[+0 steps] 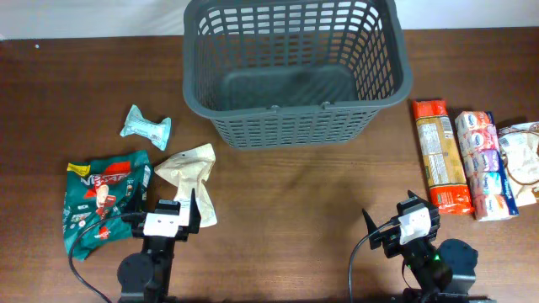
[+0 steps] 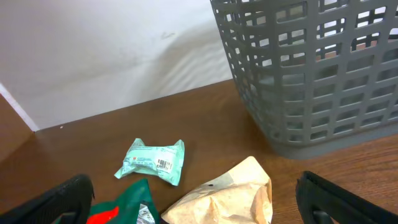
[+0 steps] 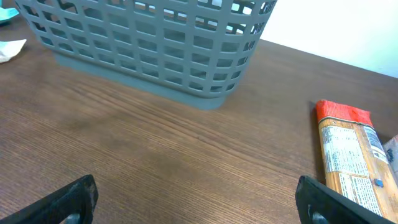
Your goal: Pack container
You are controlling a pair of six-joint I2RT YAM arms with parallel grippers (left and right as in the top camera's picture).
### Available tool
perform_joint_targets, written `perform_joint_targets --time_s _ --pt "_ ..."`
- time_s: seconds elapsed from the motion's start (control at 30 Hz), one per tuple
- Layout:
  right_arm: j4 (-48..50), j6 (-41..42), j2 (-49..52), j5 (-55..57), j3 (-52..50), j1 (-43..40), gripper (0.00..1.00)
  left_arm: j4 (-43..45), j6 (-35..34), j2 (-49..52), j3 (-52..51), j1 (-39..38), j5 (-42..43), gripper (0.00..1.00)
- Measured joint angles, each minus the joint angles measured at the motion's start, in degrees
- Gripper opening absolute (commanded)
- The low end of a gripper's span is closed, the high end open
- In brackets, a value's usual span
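Note:
The dark grey lattice container point(image 1: 295, 126) stands empty at the back middle of the table; it also shows in the left wrist view point(image 2: 317, 81) and the right wrist view point(image 3: 149, 50). My left gripper point(image 1: 166, 220) is open and empty at the front left, near a beige paper packet point(image 1: 189, 172), a green snack bag point(image 1: 103, 194) and a small teal packet point(image 1: 145, 126). My right gripper point(image 1: 404, 229) is open and empty at the front right, beside a long orange cracker pack point(image 1: 442, 156).
Further right lie a pink-and-blue wrapped pack point(image 1: 484, 164) and a white packet point(image 1: 522, 160) at the table's right edge. A white wall runs behind the table. Cables trail from both arm bases at the front edge.

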Motion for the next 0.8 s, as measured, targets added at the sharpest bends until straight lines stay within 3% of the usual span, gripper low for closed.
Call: perform_joint_targets --time_s 0.33,0.47,0.5,0.63,0.8 --pt "0.0 0.0 0.0 0.0 0.0 0.0 0.99 0.1 0.0 0.0 0.0 0.0 1.9 0.99" --pt "0.0 0.0 0.0 0.0 0.0 0.0 0.99 -11.2 -5.3 0.3 5.0 0.0 4.5 0.99" --pt "0.0 0.0 0.0 0.0 0.0 0.0 0.99 -18.1 -8.0 1.6 10.0 0.0 4.2 0.99" --pt "0.0 0.0 0.0 0.0 0.0 0.0 0.99 -31.6 -12.4 9.7 30.5 0.0 0.1 0.99" --pt "0.0 0.0 0.0 -0.1 0.0 0.0 0.99 -47.3 -11.7 31.0 60.9 0.0 -2.9 0.99"
